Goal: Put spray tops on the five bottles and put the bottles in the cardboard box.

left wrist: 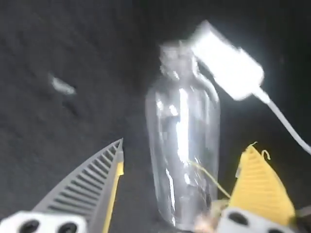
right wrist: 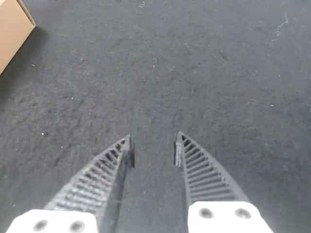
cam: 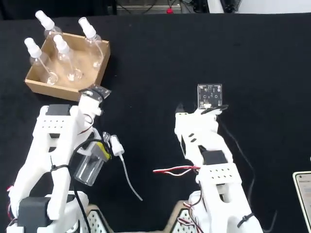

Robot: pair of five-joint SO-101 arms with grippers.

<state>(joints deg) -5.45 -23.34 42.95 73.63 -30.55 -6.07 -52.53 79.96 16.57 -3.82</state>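
Left end effector (left wrist: 184,143), wide, is straddling the uncapped bottle (cam: 90,167) near the counter's (cam: 155,58) front-left corner; closing is risking knocking away the spray top (cam: 116,145) lying loose beside its neck; right end effector (right wrist: 153,137) is hovering, narrowly parted.

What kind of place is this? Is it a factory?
Probably a robot lab or workshop, not a factory. Two white robot arms sit at a black cloth-covered table, dark cables crowd its far edge, and a brown cardboard box holds clear plastic spray bottles.

Four capped bottles (cam: 63,53) stand in cardboard box (cam: 48,89); fifth bottle (cam: 90,167) lies uncapped.
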